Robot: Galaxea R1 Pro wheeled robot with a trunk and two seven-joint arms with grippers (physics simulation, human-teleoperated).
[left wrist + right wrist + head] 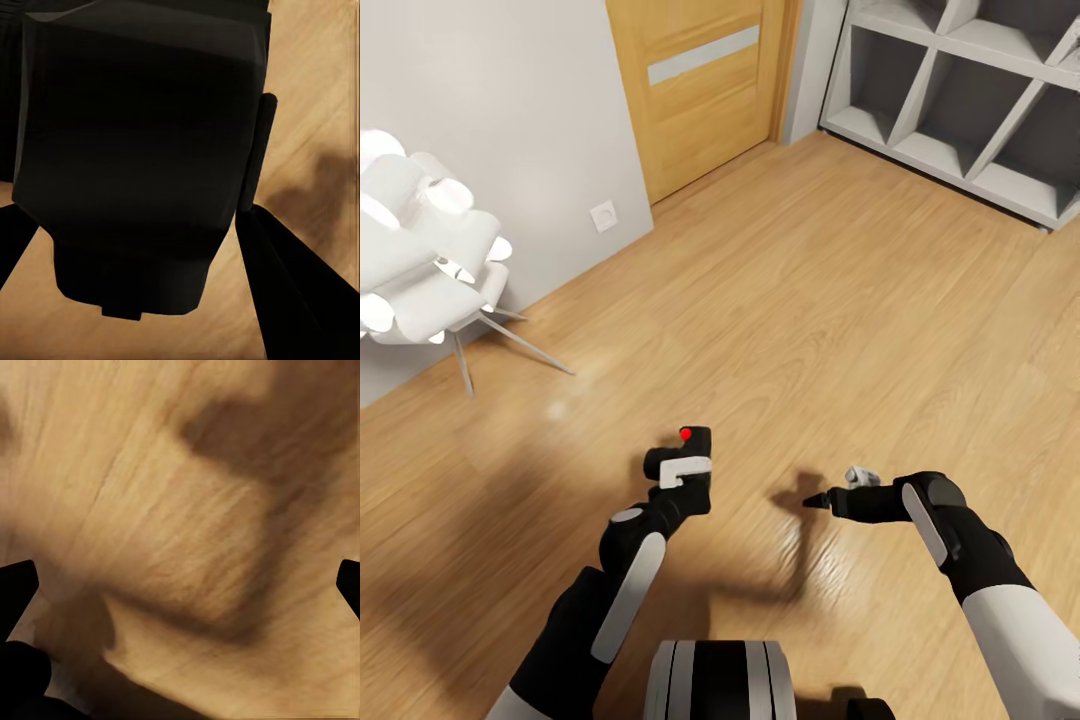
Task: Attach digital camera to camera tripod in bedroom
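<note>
My left gripper (682,470) is shut on the digital camera (698,440), a small black body with a red round button on top, held low over the wood floor ahead of my base. In the left wrist view the camera's dark body (142,150) sits between the black fingers (292,300). My right gripper (825,498) hovers over the floor to the right of the camera. Its jaws are spread wide with nothing between them, and its fingertips (15,581) sit at the edges of the right wrist view. The camera tripod is out of view.
A white petal-shaped piece (420,260) on thin metal legs stands at the left by the grey wall. A wooden door (700,90) lies ahead, with a grey open shelf unit (960,100) at the far right. Light plank floor (810,300) stretches between them.
</note>
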